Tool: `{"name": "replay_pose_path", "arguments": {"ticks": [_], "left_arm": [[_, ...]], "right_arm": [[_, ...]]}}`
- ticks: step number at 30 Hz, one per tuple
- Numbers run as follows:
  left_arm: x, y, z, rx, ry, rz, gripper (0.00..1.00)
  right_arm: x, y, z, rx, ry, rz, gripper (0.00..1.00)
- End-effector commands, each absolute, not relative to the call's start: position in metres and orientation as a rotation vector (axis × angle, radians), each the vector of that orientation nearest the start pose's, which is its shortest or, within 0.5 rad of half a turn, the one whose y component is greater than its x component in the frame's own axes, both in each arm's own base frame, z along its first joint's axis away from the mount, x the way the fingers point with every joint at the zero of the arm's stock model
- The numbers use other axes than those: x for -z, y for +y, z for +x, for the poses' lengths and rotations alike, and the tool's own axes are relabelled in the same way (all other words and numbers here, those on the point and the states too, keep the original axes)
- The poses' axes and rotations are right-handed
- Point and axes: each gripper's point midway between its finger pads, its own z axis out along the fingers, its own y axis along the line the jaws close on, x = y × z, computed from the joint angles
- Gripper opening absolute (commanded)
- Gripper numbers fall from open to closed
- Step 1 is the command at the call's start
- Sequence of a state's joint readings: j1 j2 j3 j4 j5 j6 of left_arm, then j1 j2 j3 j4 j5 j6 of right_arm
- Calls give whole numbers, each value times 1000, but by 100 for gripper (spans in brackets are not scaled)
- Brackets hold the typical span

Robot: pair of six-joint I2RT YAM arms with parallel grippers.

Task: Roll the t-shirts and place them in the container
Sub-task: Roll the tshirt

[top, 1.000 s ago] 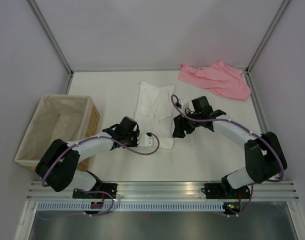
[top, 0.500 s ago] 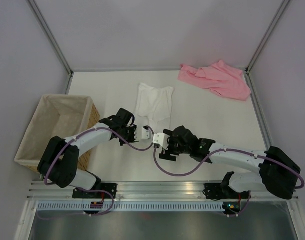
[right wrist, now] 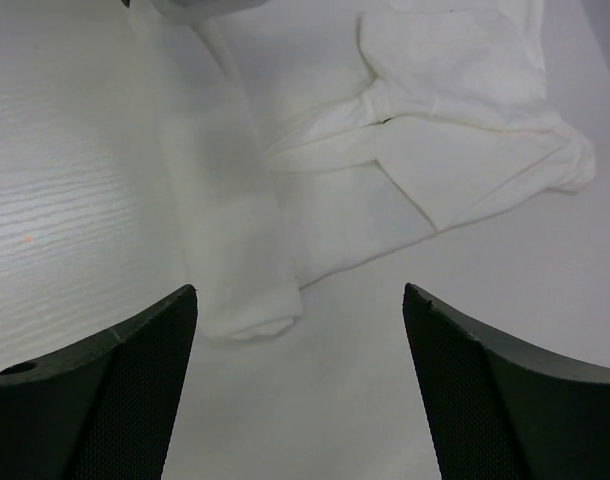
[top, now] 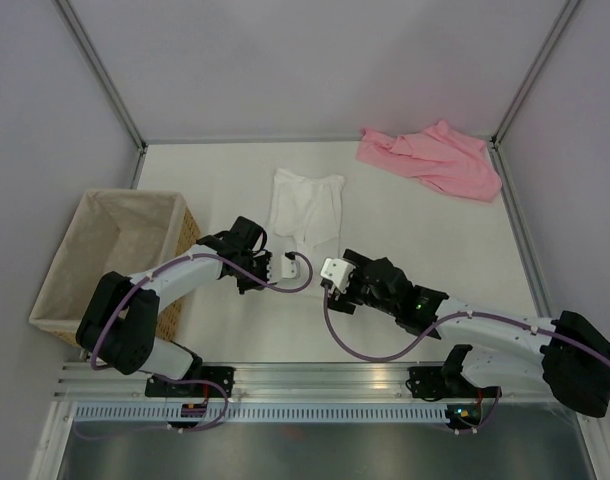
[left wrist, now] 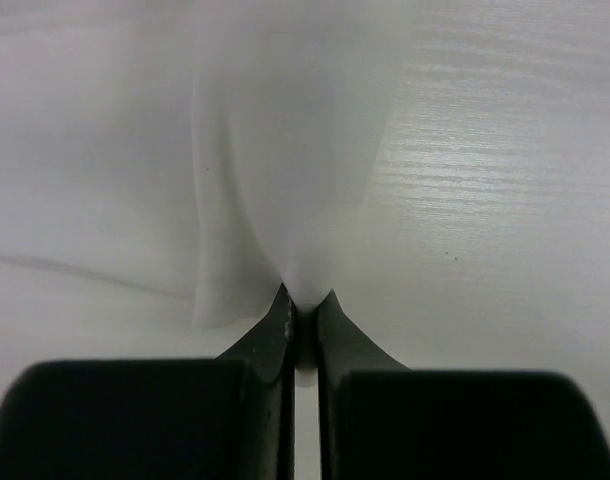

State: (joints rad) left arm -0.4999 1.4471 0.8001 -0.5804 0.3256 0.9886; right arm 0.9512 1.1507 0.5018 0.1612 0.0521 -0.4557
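The white t-shirt (top: 305,205) lies folded into a narrow strip at mid-table. My left gripper (top: 282,265) is at its near left end, and in the left wrist view the left gripper (left wrist: 303,308) is shut on a pinch of that white t-shirt (left wrist: 285,150). My right gripper (top: 329,268) hovers just off the shirt's near right corner. In the right wrist view the right gripper (right wrist: 300,300) is open and empty, with the white t-shirt (right wrist: 425,120) and a folded end of it ahead of the jaws. The pink t-shirt (top: 433,158) lies crumpled at the far right corner.
A cloth-lined wicker basket (top: 70,262) stands at the table's left edge beside the left arm. Metal frame posts and grey walls close in the back and sides. A metal rail (top: 315,380) runs along the near edge by the arm bases.
The right arm swung round near the shirt's near right corner and opened its jaws wider. The shirt's near part reaches about as far as before, so the strip is about as long. The left gripper stayed shut.
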Motion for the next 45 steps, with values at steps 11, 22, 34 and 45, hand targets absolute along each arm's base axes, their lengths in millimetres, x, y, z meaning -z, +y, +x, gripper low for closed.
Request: {"name": "replay_pose_path", "arguments": {"ticks": [11,22,34,45], "left_arm": [[-44,-165,235,386,1881,1901,2],[-47,-165,236,387,1888,1891,2],[-60,-156,171,711,1942,1994,2],[-61,-150,163,992,2088,1969,4]], "right_arm": [[-80,263,200,-286,1521,-1525,89],[-41,279,228,-164,1575,-1638,81],[-56,282,168,-559,1831,-1665,14],[-64,265,150,-1011,2082,-1511,2]]}}
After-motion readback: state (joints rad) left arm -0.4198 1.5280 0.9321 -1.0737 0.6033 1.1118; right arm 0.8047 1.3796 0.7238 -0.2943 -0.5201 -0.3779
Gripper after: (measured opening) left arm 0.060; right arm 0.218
